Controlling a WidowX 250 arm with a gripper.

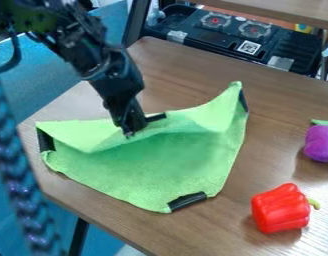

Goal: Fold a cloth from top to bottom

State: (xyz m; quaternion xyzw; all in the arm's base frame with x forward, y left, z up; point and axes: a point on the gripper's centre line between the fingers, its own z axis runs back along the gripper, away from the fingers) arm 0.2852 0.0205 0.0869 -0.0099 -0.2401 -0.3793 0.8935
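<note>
Nearest, a red toy pepper (280, 209) lies on the surface (223, 227), towards its near right part. It is apart from the cloth and outside the likely fold path.

The green cloth (160, 165) lies beyond it to the left, close to the surface's near left edge. Its near part is spread, with a dark strip (187, 200) at the near corner. Another dark patch (46, 140) marks the side near the surface's left corner. A purple toy vegetable (320, 144) lies well apart, by the view's right edge.

The gripper (129, 134) is at the raised far part of the cloth, beside a short dark tab (155, 117). It is clamped on the fabric. The far part stands in an uneven ridge, rising at the right towards a dark-edged peak (243, 100). The fold is judged partly formed and incomplete.

Recommended: confirm a firm hold, then bring the far part over in a low arc towards the near corner. Keep the travel slow and the pull even, so that the near layer does not slide. Lower before letting go. Risks: a skewed fold, a bunched right side, or cloth dragged over the near left edge.
</note>
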